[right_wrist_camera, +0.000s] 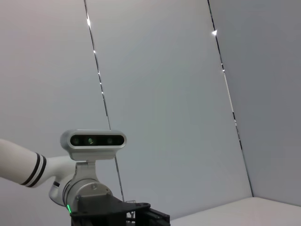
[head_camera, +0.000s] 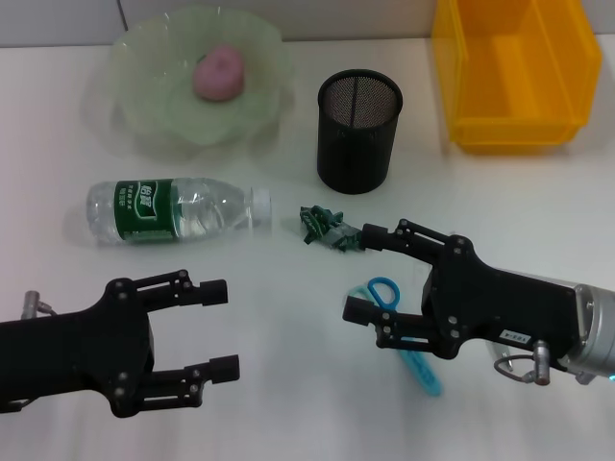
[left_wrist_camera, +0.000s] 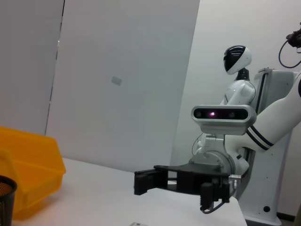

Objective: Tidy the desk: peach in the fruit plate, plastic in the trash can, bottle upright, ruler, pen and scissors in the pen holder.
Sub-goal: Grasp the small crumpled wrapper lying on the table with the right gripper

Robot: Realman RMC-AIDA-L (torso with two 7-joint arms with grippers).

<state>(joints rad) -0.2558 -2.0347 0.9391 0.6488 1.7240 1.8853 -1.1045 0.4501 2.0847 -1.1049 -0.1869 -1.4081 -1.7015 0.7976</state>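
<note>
A crumpled green plastic wrapper lies below the wide-open right end effector, above blue-handled scissors. A black mesh pen holder stands behind; the left end effector is spread wide over bare white table.

White desk with plate, bottle, mesh holder, yellow bin, crumpled plastic, seemingly scissors.

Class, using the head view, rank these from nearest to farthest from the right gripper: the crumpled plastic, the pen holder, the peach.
From the right gripper:
1. Crumpled plastic, below its upper jaw.
2. Pen holder, farther back on the table.
3. Peach, in the fruit plate, far left corner.
</note>
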